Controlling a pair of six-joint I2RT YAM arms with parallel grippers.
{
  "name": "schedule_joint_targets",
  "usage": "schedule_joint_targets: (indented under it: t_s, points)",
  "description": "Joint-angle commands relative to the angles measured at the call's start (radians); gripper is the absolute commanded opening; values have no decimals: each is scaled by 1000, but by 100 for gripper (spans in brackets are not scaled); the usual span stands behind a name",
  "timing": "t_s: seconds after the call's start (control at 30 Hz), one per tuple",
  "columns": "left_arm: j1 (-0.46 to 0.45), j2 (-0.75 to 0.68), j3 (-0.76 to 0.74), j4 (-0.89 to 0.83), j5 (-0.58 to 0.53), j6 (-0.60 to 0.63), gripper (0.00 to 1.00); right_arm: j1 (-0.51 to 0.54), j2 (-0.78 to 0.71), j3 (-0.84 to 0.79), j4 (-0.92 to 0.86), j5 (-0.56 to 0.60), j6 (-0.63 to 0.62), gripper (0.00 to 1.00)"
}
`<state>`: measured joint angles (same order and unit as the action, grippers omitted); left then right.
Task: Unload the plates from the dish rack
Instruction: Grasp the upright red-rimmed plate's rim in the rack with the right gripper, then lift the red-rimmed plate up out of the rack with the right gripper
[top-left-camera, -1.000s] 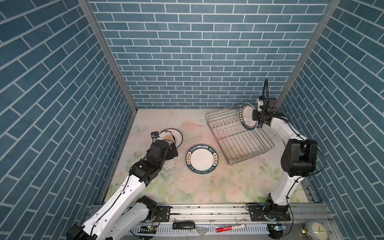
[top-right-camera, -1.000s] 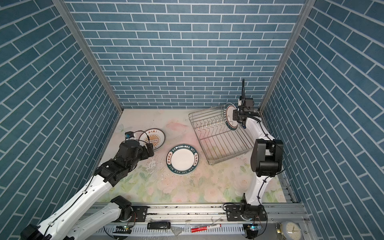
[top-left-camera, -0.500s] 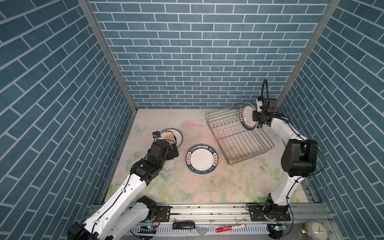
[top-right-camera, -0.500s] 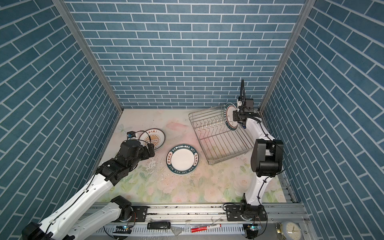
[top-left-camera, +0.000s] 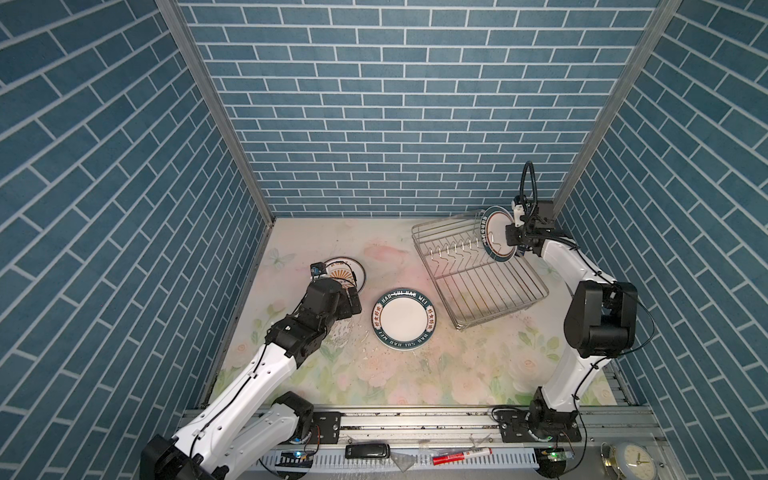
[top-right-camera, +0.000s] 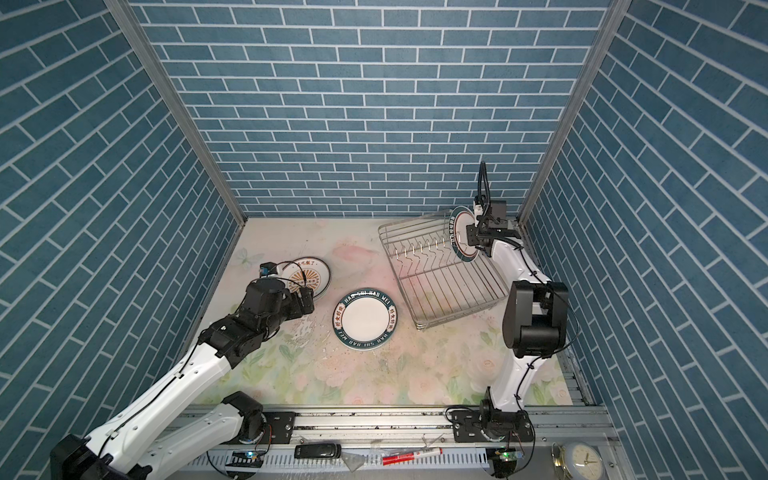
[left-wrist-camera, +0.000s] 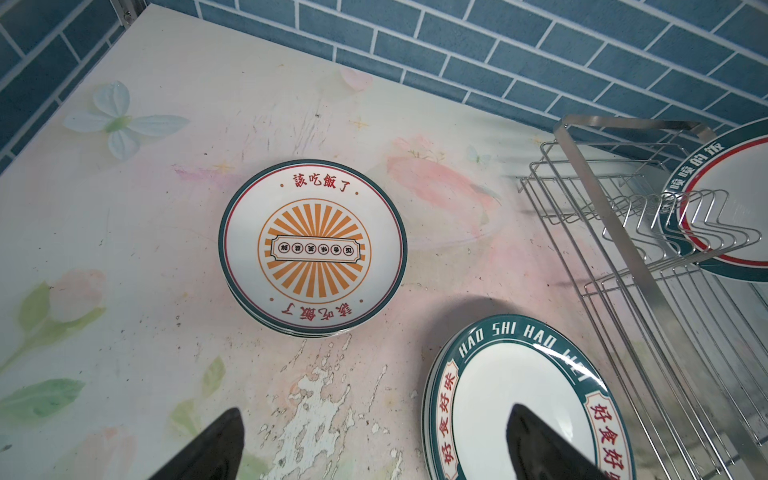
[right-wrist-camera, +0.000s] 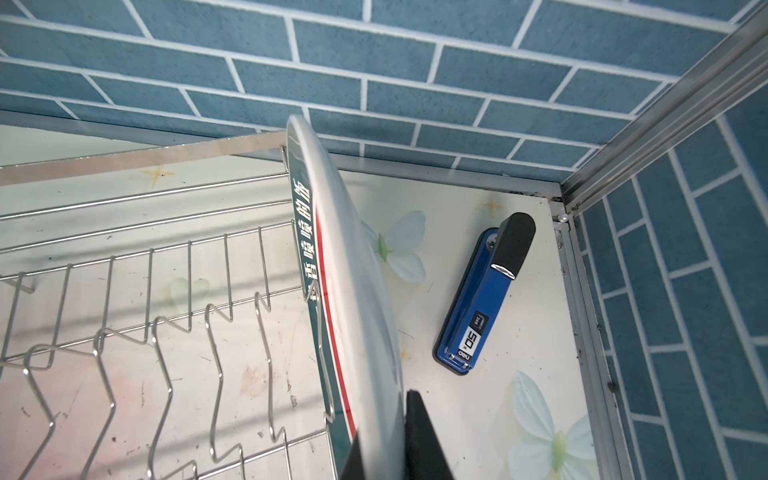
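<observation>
The dish rack (top-left-camera: 494, 297) (top-right-camera: 449, 291) (right-wrist-camera: 124, 291) stands at the back right. One plate (top-left-camera: 496, 237) (top-right-camera: 462, 232) (right-wrist-camera: 332, 249) with a teal band and a red ring stands upright at its far end. My right gripper (top-left-camera: 512, 240) (right-wrist-camera: 384, 436) is shut on this plate's rim, one finger on each face. A sunburst plate (top-left-camera: 347, 272) (left-wrist-camera: 311, 247) tops a small stack at the left. A teal-lettered plate (top-left-camera: 403, 318) (left-wrist-camera: 519, 395) lies at the middle. My left gripper (top-left-camera: 351, 301) (left-wrist-camera: 374, 415) hangs open between the two, holding nothing.
A blue stapler (right-wrist-camera: 482, 299) lies in the back right corner behind the rack. Blue brick walls close three sides. On the front rail lie a red marker (top-left-camera: 461, 453), a black device (top-left-camera: 368, 451) and a clock (top-left-camera: 636, 461).
My right gripper's jaws have closed onto the rim of the upright plate. The left arm has hardly moved and its jaws stay wide.
</observation>
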<state>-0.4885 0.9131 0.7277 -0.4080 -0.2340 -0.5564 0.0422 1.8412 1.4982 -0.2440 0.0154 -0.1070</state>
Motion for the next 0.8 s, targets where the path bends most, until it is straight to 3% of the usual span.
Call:
schedule_joint_targets:
  t_s: [0.0,0.37,0.77]
  points:
    - [1,1,-16,18,13,-9,99,2,-55,-27,19,-16,78,0]
    - [2,16,-63,57,42,-41,99,57,-83,-37,61,62,-12,0]
    - [2,25,-68,64,46,-45,99,149,-124,-125,234,210,-128,0]
